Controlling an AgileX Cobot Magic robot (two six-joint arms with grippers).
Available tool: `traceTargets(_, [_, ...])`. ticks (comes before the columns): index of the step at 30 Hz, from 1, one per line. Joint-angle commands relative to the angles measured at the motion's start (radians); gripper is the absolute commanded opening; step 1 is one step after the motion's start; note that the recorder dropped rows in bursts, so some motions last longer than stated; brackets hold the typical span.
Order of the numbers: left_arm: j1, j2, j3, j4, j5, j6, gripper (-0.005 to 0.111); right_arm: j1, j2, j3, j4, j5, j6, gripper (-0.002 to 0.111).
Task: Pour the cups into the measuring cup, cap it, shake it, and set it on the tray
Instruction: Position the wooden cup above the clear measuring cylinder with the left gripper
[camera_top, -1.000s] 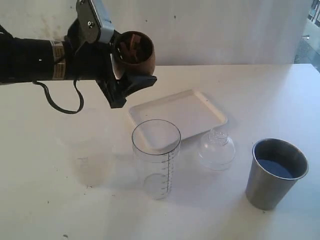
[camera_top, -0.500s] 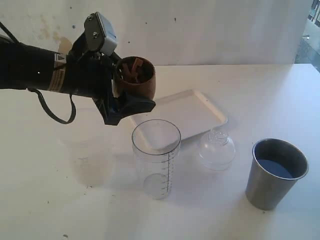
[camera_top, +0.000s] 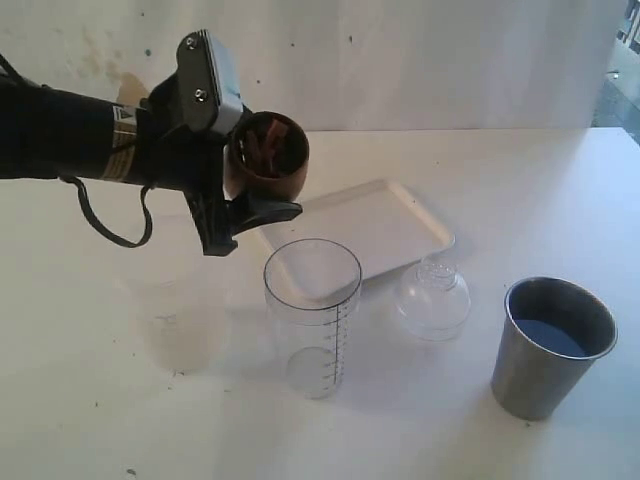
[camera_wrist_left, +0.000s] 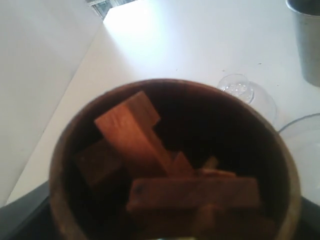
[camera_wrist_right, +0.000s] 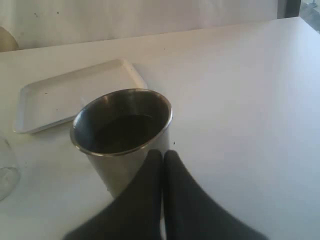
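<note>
My left gripper (camera_top: 250, 190) is shut on the brown wooden cup (camera_top: 266, 158), held in the air up and to the left of the measuring cup (camera_top: 312, 315), its mouth tipped toward the camera. Wooden blocks (camera_wrist_left: 150, 160) fill the cup. The clear measuring cup stands upright and open on the table. The steel tumbler (camera_top: 550, 345) stands at the right with something dark inside. In the right wrist view my right gripper (camera_wrist_right: 163, 156) is shut and empty, just in front of the tumbler (camera_wrist_right: 125, 135). The white tray (camera_top: 360, 225) lies behind the measuring cup.
A clear domed lid (camera_top: 433, 298) sits on the table between the measuring cup and the tumbler. A faint patch shows on the table left of the measuring cup. The right arm is not seen in the exterior view.
My left gripper has lowered with the wooden cup and tilted it further, its mouth now turned more toward the measuring cup. Nothing else moved.
</note>
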Motion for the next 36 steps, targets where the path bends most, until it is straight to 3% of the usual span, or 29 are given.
traceTargets(1, [-0.047,-0.012,-0.010,-0.040,0.039,0.033,0.000,0.005,-0.005,0.006,-0.004,0.000,0.002,0.000])
traceTargets(4, [-0.061,-0.012,-0.010,-0.045,0.112,0.053,0.000,0.005,-0.005,0.006,-0.004,0.000,0.002,0.000])
traceTargets(12, [-0.106,-0.012,-0.010,-0.045,0.129,0.117,0.000,0.005,-0.005,0.006,-0.004,0.000,0.002,0.000])
traceTargets(30, [-0.106,-0.012,-0.010,-0.045,0.127,0.367,0.000,0.005,-0.005,0.006,-0.004,0.000,0.002,0.000])
traceTargets(36, [-0.108,-0.012,-0.010,-0.045,0.127,0.334,0.000,0.005,-0.005,0.006,-0.004,0.000,0.016,0.000])
